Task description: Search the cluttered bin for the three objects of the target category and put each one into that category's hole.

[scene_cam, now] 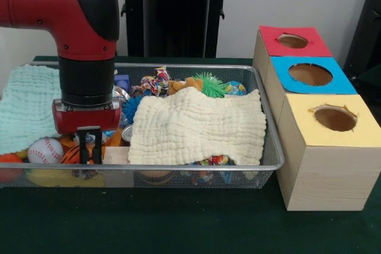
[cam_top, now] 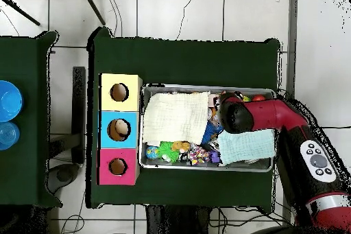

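my gripper (scene_cam: 89,144) hangs low inside the wire bin (scene_cam: 271,147), at its end away from the boxes, w/ my red arm (scene_cam: 71,10) coming down over it. front view shows two dark fingers (scene_cam: 83,153) close together w/ only a thin slit between; they're pinching 1 orange striped plush. just beside them: 1 baseball (scene_cam: 45,150), white w/ red stitching. cloths: 2. a cream cloth (scene_cam: 196,126) covers the bin's middle & the end near the boxes; a pale green cloth (scene_cam: 27,105) drapes over the far corner on my side. toys peeking out behind the cream cloth: 1 knotted rope toy (scene_cam: 153,81), 1 spiky green ball (scene_cam: 209,84), 1 spiky blue ball (scene_cam: 131,108), 1 tan plush (scene_cam: 184,84); more small bits under the cloth's front edge, can't tell what. boxes: 3 wooden ones in a row touching each other, just beside the bin's end, each w/ 1 round hole on top: yellow box (scene_cam: 330,141), blue box (scene_cam: 309,75), red box (scene_cam: 293,41). overhead, the blue box's hole (cam_top: 118,130) shows sth pale inside; can't tell what. which toys belong to the target category i can't tell.
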You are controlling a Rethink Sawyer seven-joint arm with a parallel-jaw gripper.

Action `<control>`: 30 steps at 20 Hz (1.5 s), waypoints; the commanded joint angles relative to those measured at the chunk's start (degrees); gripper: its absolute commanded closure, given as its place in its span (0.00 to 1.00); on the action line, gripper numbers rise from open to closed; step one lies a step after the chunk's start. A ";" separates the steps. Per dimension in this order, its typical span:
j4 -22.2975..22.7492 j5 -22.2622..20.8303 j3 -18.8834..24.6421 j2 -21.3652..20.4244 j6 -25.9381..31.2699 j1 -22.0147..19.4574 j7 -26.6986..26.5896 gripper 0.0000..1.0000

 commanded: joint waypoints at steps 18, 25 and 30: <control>21.00 11.32 7.62 -17.85 12.32 -0.39 -9.72 1.00; 21.19 19.29 10.14 -19.36 20.39 1.00 -8.56 1.00; 25.36 28.92 18.31 -20.08 21.19 -2.56 -7.57 1.00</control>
